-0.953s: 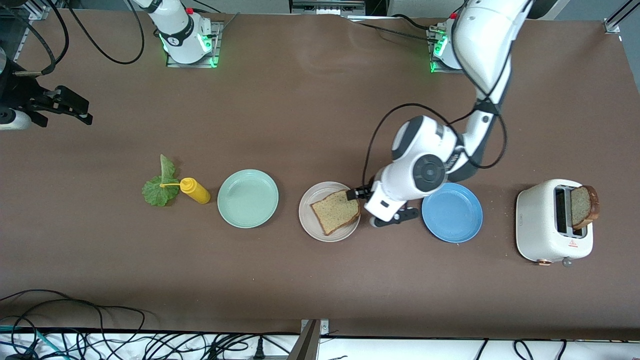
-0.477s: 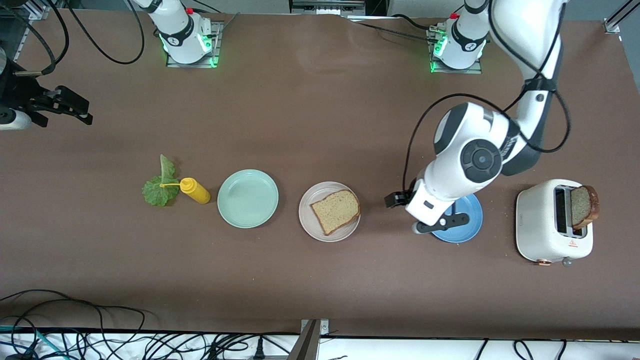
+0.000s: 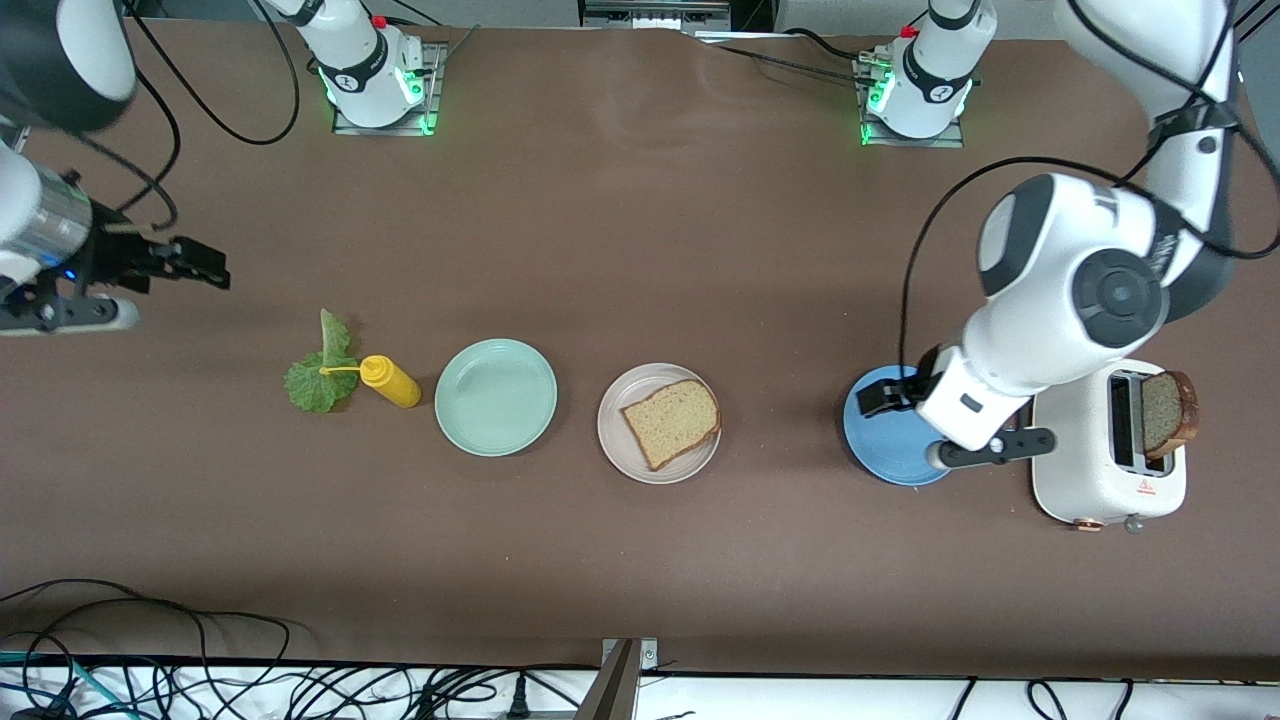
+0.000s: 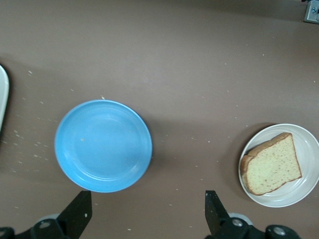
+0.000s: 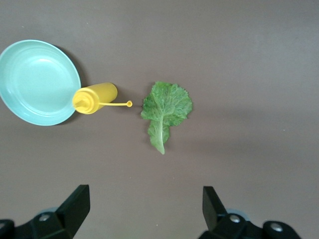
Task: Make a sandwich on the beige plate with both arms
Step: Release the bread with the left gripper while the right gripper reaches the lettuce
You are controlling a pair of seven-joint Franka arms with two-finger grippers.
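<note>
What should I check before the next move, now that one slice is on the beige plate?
1. First bread slice lies flat on the beige plate: ok.
2. Second bread slice stands upright in the toaster slot, top exposed for a grasp: ok.
3. Left gripper over the blue plate, open and holding nothing: ok.
4. Right gripper over bare table at the right arm's end, open and holding nothing: ok.
5. Lettuce leaf lies flat on the table beside the mustard bottle, the bottle's nozzle tip close to its edge: cannot tell whether they touch.
</note>
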